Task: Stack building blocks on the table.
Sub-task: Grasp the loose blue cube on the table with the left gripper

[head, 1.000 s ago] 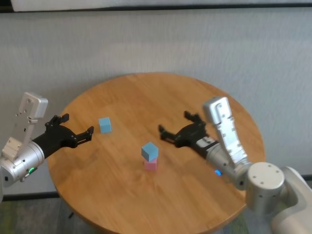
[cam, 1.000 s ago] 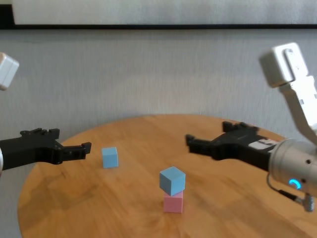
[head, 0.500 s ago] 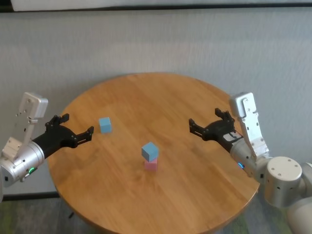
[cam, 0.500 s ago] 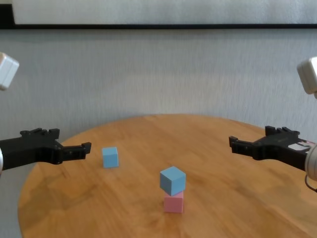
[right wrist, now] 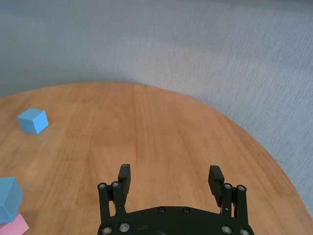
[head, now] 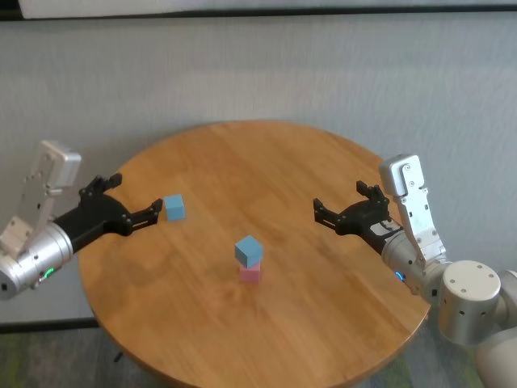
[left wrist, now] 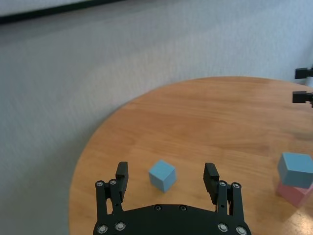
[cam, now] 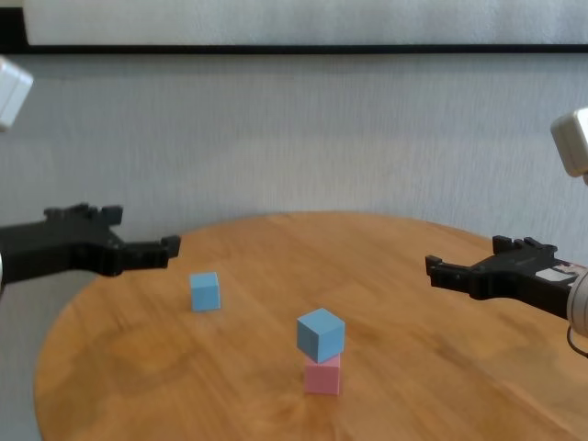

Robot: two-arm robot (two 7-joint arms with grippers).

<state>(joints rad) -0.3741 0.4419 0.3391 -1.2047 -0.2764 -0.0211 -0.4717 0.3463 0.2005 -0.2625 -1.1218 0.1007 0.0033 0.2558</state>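
Two cubes stacked mid-tabletop [head: 323,267]: blue cube [head: 249,250] on pink cube [head: 250,274]. Left gripper [head: 149,214] wide beside loose blue cube [head: 174,207]; right gripper [head: 338,208] wide, empty.

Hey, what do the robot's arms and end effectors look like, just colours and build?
Both arms are silver-grey metal with white boxy wrist housings. The left end effector and right end effector are matte black, each with two short flat fingers and visible screw heads. A green light glows on the left forearm, a blue one on the right. A thin loose cable shows at the right wrist.
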